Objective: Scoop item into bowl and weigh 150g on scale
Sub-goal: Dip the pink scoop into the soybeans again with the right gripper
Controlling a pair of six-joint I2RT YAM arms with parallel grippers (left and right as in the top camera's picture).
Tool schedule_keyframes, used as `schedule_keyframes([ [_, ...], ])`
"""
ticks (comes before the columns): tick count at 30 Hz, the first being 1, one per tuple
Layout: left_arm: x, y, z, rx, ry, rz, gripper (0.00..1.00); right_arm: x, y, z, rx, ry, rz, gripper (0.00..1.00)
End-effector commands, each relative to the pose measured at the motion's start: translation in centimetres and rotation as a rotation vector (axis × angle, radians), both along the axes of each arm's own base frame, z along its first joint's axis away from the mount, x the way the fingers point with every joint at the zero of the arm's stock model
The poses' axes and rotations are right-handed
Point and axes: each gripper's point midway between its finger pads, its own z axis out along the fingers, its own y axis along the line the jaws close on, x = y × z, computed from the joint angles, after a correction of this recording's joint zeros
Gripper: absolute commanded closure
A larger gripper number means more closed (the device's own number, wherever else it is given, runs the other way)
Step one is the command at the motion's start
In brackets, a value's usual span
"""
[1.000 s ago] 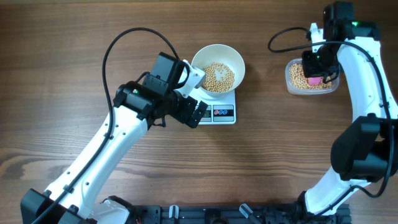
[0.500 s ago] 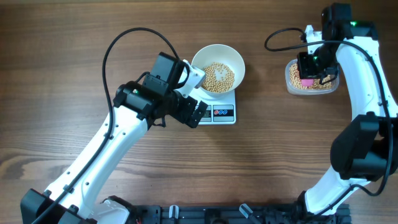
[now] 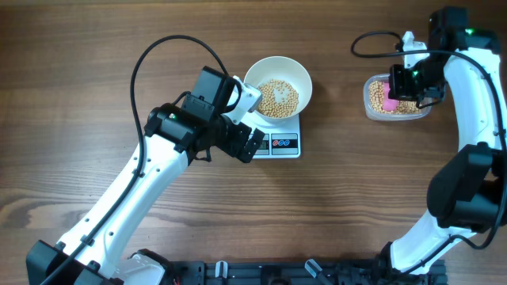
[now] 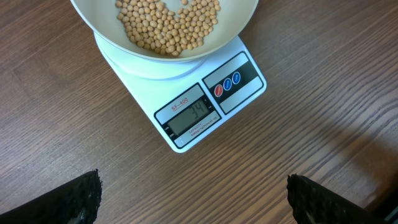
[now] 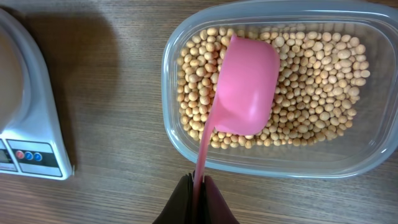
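Observation:
The white bowl [image 3: 277, 85] holds a layer of pale beans [image 3: 277, 97] and stands on the white scale [image 3: 283, 146]. In the left wrist view the scale's display [image 4: 189, 118] is lit below the bowl [image 4: 163, 53]. My left gripper [image 3: 252, 146] hovers at the scale's front left, open and empty [image 4: 193, 199]. My right gripper [image 3: 400, 89] is shut on the thin handle of a pink scoop [image 5: 247, 87]. The scoop's cup lies on the beans [image 5: 311, 81] in a clear plastic tub [image 5: 186, 146].
The tub [image 3: 396, 99] stands at the right, about a hand's width from the scale. A corner of the scale [image 5: 31, 143] shows at the left of the right wrist view. A black cable [image 3: 158, 55] loops over the left arm. Bare wooden table [image 3: 333, 206] lies in front.
The right wrist has swung slightly to the right above the tub, while the pink scoop stays at the tub's left part. The left arm, bowl and scale have not moved.

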Motion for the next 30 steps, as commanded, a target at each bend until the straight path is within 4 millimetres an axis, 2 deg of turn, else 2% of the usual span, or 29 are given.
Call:
schedule_keyframes([
  [1, 0.3, 0.1, 1.2, -0.016, -0.03, 0.015, 0.0, 0.0, 0.7, -0.4, 0.108, 0.009, -0.012, 0.96],
  [12, 0.3, 0.1, 1.2, -0.016, -0.03, 0.015, 0.0, 0.2, -0.7, 1.0, 0.31, -0.064, -0.043, 0.96],
  [30, 0.3, 0.1, 1.2, -0.016, -0.03, 0.015, 0.0, -1.6, -5.1, 0.9, 0.309, -0.058, -0.113, 0.96],
])
